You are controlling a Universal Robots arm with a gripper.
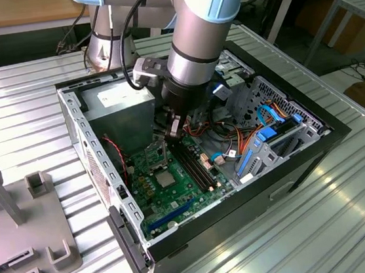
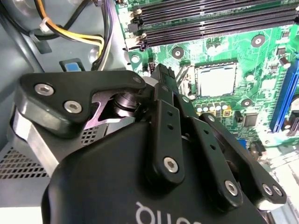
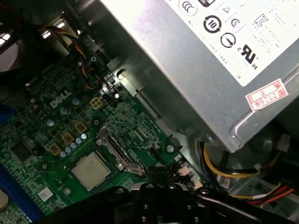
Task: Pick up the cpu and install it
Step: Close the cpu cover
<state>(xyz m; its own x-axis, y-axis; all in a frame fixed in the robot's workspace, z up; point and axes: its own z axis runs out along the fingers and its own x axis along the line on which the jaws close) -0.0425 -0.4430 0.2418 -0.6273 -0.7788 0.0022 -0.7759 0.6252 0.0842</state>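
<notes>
The cpu [image 1: 164, 179] is a small silver-grey square lying flat in its socket on the green motherboard [image 1: 176, 200], inside the open computer case. It also shows in the second wrist view as the cpu [image 2: 216, 79] and in the first wrist view as the cpu [image 3: 91, 170]. A metal socket frame [image 3: 117, 150] stands raised along one side of the cpu. My gripper [image 1: 172, 130] hangs above the board, beside the socket and near the long black memory slots [image 1: 195, 164]. Its black fingertips [image 2: 161, 74] look closed together with nothing between them. The gripper is apart from the cpu.
A grey power supply box [image 3: 196, 60] sits close to the gripper in the case. Bundles of coloured cables [image 1: 235, 137] and blue drive brackets [image 1: 265, 137] fill the case on the exterior view's right. A grey fixture [image 1: 20, 221] stands on the ribbed table at the exterior view's left.
</notes>
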